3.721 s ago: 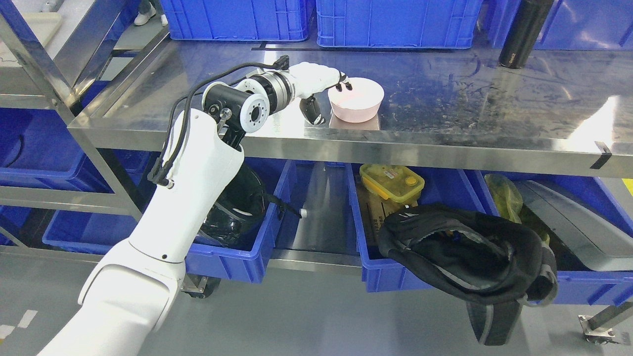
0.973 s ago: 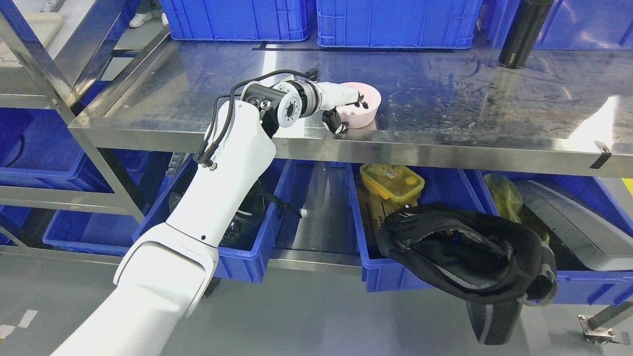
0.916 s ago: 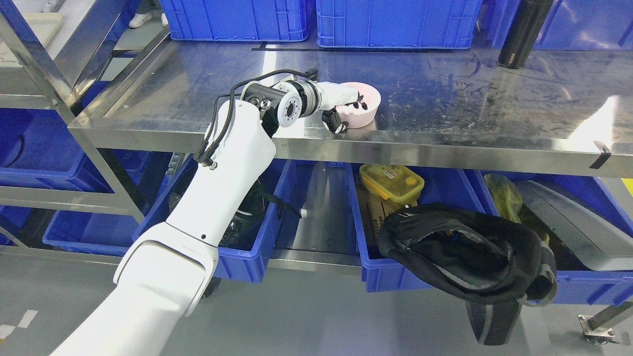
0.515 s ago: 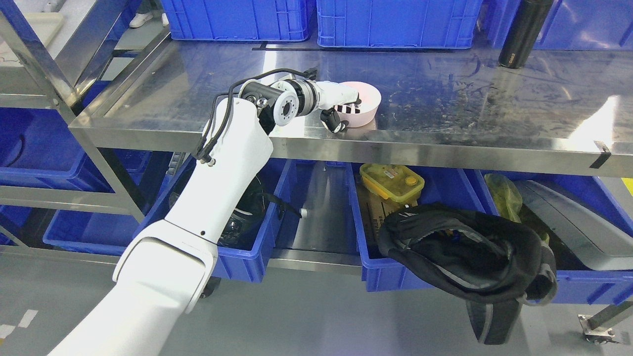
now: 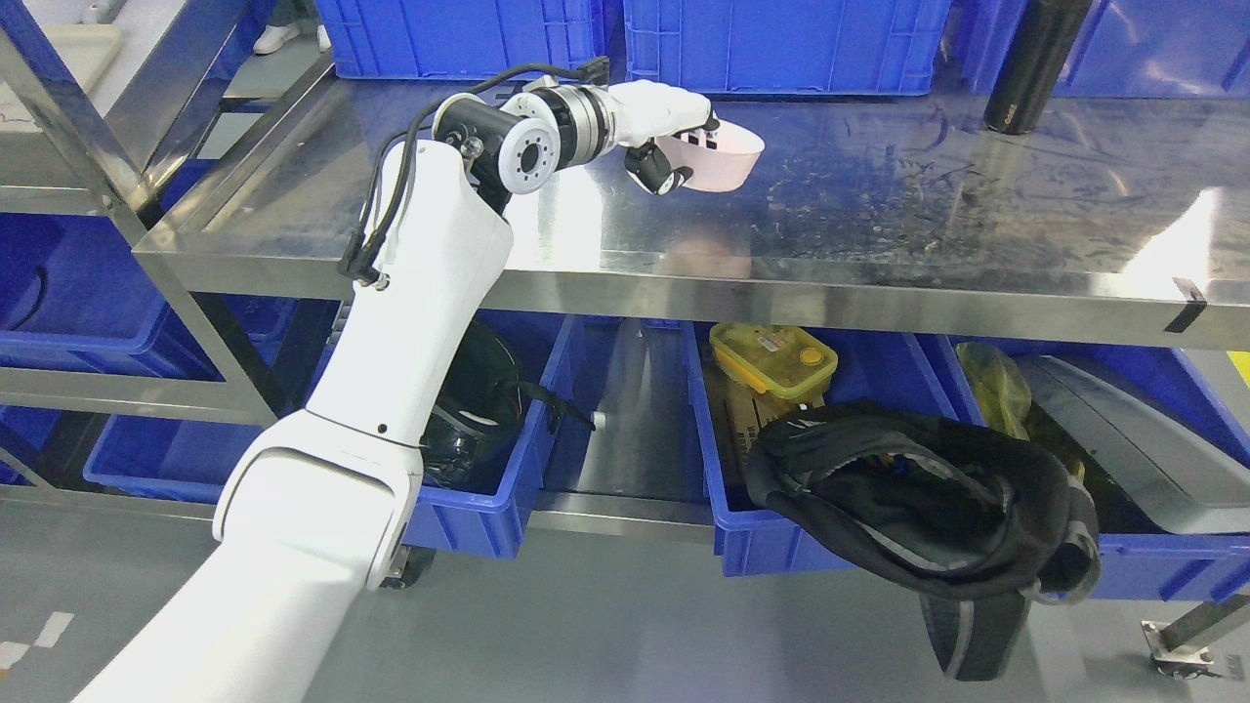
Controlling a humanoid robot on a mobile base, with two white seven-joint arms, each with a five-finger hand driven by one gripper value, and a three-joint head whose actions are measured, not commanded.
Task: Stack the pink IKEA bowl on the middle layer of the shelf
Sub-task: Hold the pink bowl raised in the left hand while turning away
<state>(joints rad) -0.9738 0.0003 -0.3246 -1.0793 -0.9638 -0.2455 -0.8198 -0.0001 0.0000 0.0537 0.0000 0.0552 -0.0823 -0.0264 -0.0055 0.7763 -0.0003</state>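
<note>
Storeroom or workshop: a steel shelf on a grey floor, with rows of blue plastic bins holding assorted items.

I have only the left arm on my feed. It enters at the lower left and rises steeply, white shell intact, black cable looped along the forearm. The wrist is bent to point rightward, its round end cap facing me. The left robot hand is closed in a pinch — fingers curled over from above, thumb pressing up from below — with a load held clamped.
</note>
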